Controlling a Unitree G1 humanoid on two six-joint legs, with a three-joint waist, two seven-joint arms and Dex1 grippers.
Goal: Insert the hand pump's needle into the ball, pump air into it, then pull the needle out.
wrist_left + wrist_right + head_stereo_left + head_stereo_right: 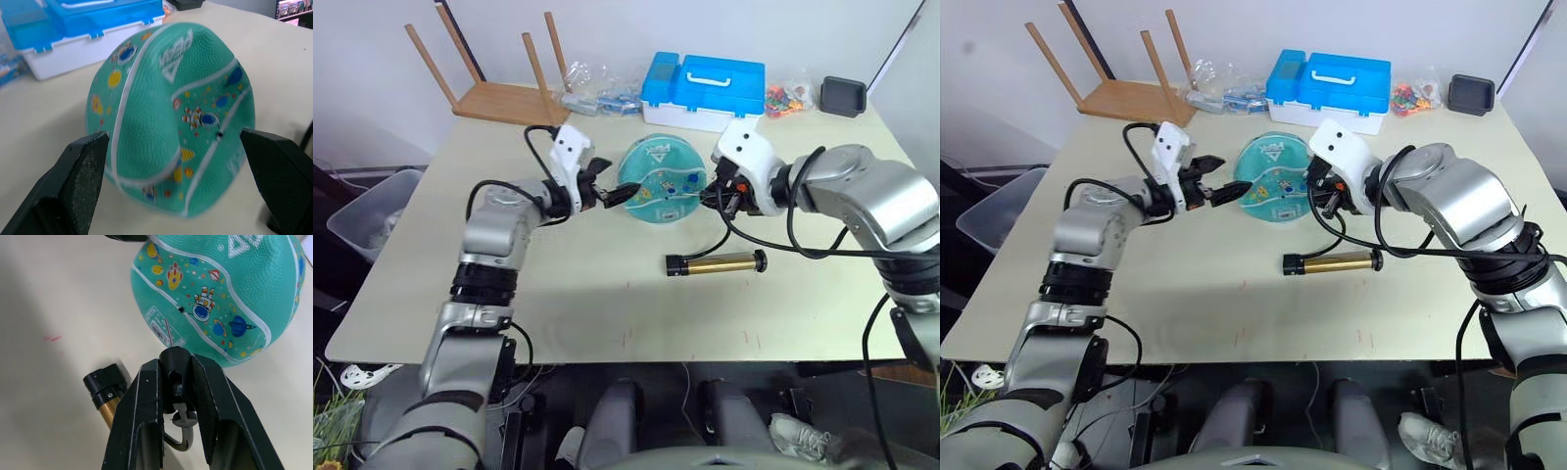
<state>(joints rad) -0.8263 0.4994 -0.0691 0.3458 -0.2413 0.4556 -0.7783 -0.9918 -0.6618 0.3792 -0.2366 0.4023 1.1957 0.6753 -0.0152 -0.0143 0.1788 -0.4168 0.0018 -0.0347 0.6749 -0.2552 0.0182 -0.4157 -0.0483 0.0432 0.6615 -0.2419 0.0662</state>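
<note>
The teal ball (661,181), partly deflated and dented, lies on the middle of the table (607,313). My left gripper (609,185) is open at the ball's left side, its fingers (83,171) spread on either side of it. At the ball's right side my right gripper (713,193) is shut on the needle holder at the end of the hose. The thin needle (168,333) points at the ball, its tip just short of the small black valve hole (181,310). The hand pump (720,262) lies on the table in front of the ball, and its black hose (773,247) loops up to my right gripper.
A blue and white box (700,88) stands behind the ball. An upturned wooden stool (499,93) is at the back left, with clear bags (597,93) beside it. Colourful small items (788,96) and a black tray (842,95) are at the back right. A grey bin (372,215) stands left of the table.
</note>
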